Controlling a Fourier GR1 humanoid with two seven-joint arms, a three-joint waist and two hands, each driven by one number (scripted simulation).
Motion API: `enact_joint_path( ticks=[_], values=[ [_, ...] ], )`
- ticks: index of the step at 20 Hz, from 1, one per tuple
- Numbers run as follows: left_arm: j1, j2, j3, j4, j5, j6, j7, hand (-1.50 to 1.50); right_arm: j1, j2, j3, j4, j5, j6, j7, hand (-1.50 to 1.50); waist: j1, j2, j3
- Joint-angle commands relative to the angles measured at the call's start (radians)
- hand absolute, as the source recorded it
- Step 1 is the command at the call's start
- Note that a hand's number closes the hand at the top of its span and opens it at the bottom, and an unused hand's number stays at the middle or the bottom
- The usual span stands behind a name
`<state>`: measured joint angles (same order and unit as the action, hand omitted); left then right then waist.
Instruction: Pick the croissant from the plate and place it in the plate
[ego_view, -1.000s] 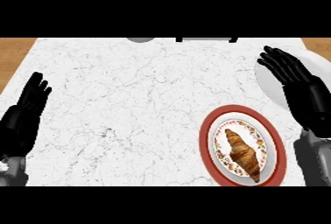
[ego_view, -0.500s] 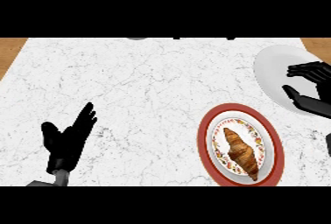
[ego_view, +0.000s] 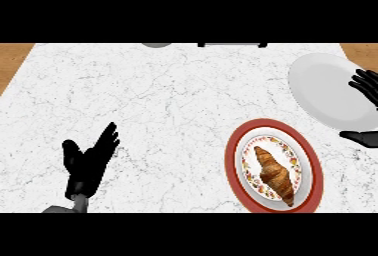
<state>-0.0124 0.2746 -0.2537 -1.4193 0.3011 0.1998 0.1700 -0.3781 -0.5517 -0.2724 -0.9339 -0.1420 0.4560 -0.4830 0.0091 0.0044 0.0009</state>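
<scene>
Since the earlier frames, the left robot hand (ego_view: 90, 165) has shifted from the left edge of the worktop (ego_view: 184, 100) inward to 8 o'clock. The right robot hand (ego_view: 366, 85) has drawn back toward the right edge at 3 o'clock. Both are released, with fingers straight or relaxed and holding nothing.

The croissant (ego_view: 275, 175) lies untouched at 4 o'clock on the red-rimmed plate (ego_view: 230, 160), its long axis running from 11 to 5 o'clock. The white plate (ego_view: 325, 85) sits at 2 o'clock, just beside the red-rimmed plate and partly under the right robot hand.

Handling: treat the croissant as light, soft and flaky. It will likely crush or shed crust if pinched at a tapered tip. Take hold across the thick middle, fingers on one flank and thumb on the other.

Clearance: the white plate runs out of view at the right edge, so set the croissant down toward its centre. Open room lies from 9 to 12 o'clock. Nothing stands in the short path between the plates.
</scene>
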Motion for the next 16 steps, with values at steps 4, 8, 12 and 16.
enact_joint_path(
  ticks=[4, 8, 12, 16],
  values=[
    [0.016, 0.004, 0.008, -0.024, 0.018, -0.024, 0.017, 0.0, 0.005, -0.155, 0.179, -0.044, 0.21, 0.14, -0.015, -1.5, 0.006, -0.004, -0.001],
    [0.007, -0.035, -0.013, -0.002, -0.028, 0.017, 0.009, 0.0, 0.014, -0.157, 0.253, -0.169, 0.262, 0.158, 0.073, -1.5, -0.011, -0.008, -0.002],
    [-0.038, -0.012, 0.047, 0.072, -0.009, -0.028, 0.006, 0.0, 0.05, -0.149, 0.278, -0.3, 0.298, 0.147, 0.18, -1.5, -0.017, -0.006, -0.002],
    [0.002, -0.011, 0.053, -0.001, -0.02, -0.02, 0.028, 0.0, 0.134, -0.058, 0.322, -0.469, 0.326, 0.103, 0.314, -1.5, -0.018, -0.009, -0.002]
  ],
)
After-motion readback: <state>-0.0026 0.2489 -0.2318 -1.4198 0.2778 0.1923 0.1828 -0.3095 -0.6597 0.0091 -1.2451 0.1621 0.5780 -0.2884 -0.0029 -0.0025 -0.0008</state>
